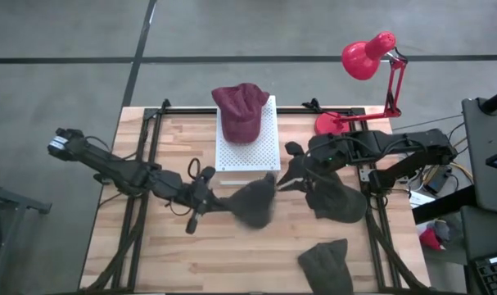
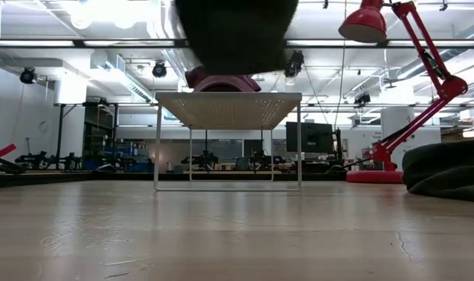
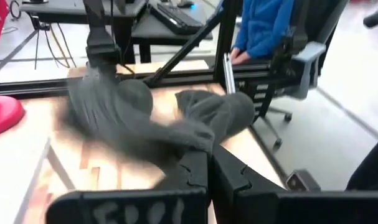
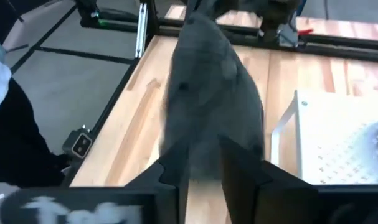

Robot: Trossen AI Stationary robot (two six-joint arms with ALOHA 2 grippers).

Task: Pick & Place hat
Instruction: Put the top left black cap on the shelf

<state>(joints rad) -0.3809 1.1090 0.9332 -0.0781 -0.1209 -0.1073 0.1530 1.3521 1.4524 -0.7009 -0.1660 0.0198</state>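
Note:
A dark grey hat (image 1: 253, 205) hangs between my two grippers, above the table in front of the white perforated stand (image 1: 260, 152). In the low view the grey hat (image 2: 235, 31) is clear of the tabletop. My left gripper (image 1: 212, 199) is shut on the hat's left side. My right gripper (image 1: 282, 182) is opening at its far right side. A maroon hat (image 1: 240, 111) rests crown up on top of the stand. My left gripper pinches the grey hat's near edge (image 3: 198, 144) between its two fingers, coming level from the table's left. The hat stretches away from the fingers, clear of the table. My right gripper lets go of the hat's other end (image 4: 204, 155) with its two fingers, coming from the table's right and slanting down. The hat is lifted clear.
Another dark hat (image 1: 338, 201) lies on the table under my right arm, and an olive hat (image 1: 326, 264) lies near the front right edge. A red desk lamp (image 1: 367, 61) stands at the back right. A seated person in blue (image 3: 263, 28) is beyond the table.

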